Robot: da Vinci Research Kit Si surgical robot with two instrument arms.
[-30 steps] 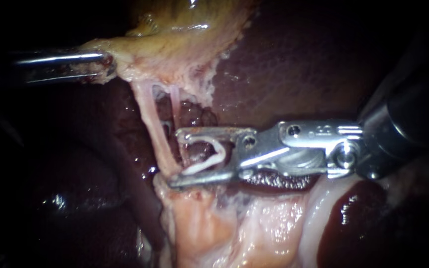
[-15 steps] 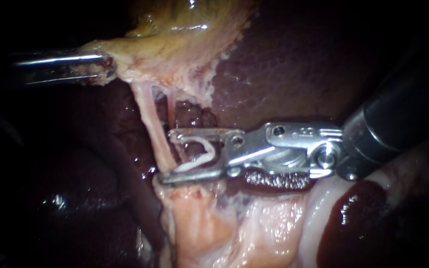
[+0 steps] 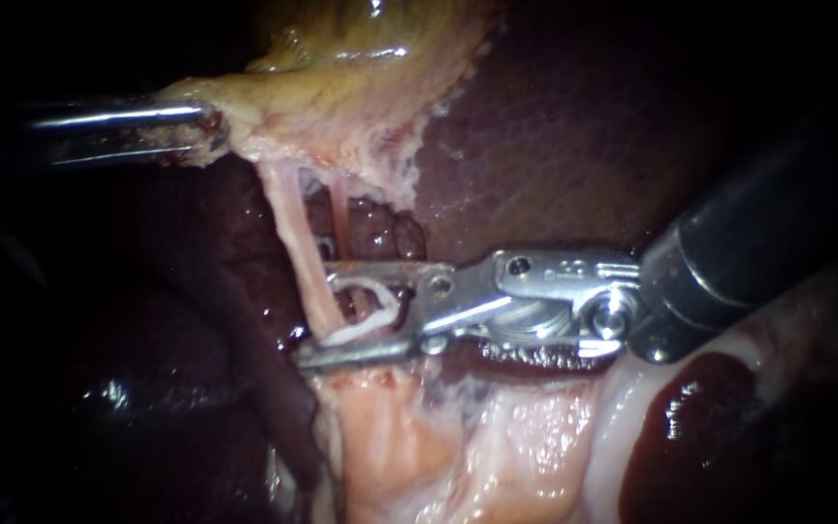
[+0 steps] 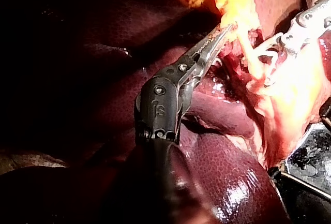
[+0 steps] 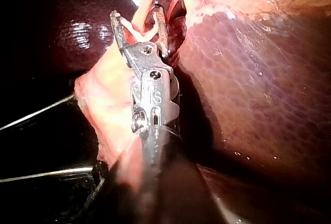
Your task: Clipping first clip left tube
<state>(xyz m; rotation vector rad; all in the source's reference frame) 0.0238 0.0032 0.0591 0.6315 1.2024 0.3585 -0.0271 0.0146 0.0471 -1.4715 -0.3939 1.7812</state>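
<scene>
Jaws of right instrument (image 3: 314,311) stand apart, holding open white clip (image 3: 372,309) between them. Left tube (image 3: 291,218) crosses gap near jaw tips, inside clip mouth. Placement still under way; clip not yet squeezed, closing left. Beyond tips, left instrument (image 3: 208,131) pinches gallbladder (image 3: 361,87) edge.

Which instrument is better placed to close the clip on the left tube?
Right. The right instrument holds the white clip in its jaws at the left tube; the left instrument is shut on the gallbladder, farther away.
</scene>
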